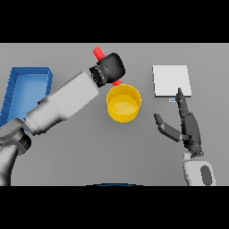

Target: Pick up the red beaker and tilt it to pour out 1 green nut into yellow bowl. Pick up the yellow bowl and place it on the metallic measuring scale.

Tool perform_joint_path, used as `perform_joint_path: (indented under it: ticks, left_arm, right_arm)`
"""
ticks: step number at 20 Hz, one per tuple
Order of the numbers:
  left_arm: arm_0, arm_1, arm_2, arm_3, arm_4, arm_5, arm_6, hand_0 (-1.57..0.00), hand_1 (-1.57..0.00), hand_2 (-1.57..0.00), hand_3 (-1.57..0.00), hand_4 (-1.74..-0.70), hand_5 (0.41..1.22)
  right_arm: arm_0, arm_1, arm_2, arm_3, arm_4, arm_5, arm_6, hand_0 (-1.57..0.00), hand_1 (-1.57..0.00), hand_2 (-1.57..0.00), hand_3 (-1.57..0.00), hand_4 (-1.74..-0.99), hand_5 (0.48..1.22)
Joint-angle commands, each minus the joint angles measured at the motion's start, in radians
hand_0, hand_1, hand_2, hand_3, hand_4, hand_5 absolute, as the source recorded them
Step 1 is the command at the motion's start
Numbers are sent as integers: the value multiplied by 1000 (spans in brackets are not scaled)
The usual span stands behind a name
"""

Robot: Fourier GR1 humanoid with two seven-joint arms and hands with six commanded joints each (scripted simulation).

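Note:
My left hand (109, 68) is curled round the red beaker (98, 53), which lies tilted with one end sticking out up and to the left and the other end showing just above the yellow bowl's rim. The yellow bowl (123, 103) stands on the table right below that hand. I see no green nut; the beaker's inside is hidden. The metallic measuring scale (171, 80) is a pale square plate at the right rear. My right hand (189, 127) rests open in front of the scale, fingers straight, one fingertip near the scale's front edge.
A blue bin (24, 91) sits at the table's left side, beside my left forearm (62, 103), which crosses the table diagonally from the lower left.

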Motion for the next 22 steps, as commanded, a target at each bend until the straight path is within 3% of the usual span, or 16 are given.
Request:
perform_joint_path:
  ticks: [1,7,11,14,17,18,22]
  left_arm:
    - [-8,-11,-22,8,-22,-3,6,-1571,-1571,-1571,-1552,-1738,1221]
    - [-60,-11,-129,42,-121,32,-66,-1571,-1571,-1571,-1566,-1734,1221]
    - [-93,-32,-181,70,-183,62,-57,-1571,-1571,-1571,-1569,-1733,1221]
    - [-150,-36,-219,51,-224,60,-92,-1571,-1571,-1571,-1570,-1733,1221]
    - [-278,-20,-209,94,-242,68,-139,-1571,-1571,-1571,-1570,-1729,1221]
    - [-320,-10,-191,121,-239,83,-146,-1571,-1571,-1571,-1571,-1728,1221]
    - [-438,52,-56,247,-177,125,-119,-1571,-1571,-1571,-1571,-1720,1221]
  right_arm:
    - [6,4,7,-5,1,4,-9,1,1,1,1,-1152,567]
    - [2,0,0,8,-1,2,-10,1,1,1,1,-1132,573]
    - [23,0,3,-6,0,4,-31,1,1,1,1,-1133,579]
    - [26,5,9,-14,4,2,-28,1,1,1,1,-1133,575]
    - [7,11,5,-2,4,-6,-2,1,1,1,1,-1138,565]
    - [10,12,13,-10,15,-9,-17,1,1,1,1,-1135,563]
    - [13,8,15,-19,-3,10,-24,1,1,1,1,-1128,554]
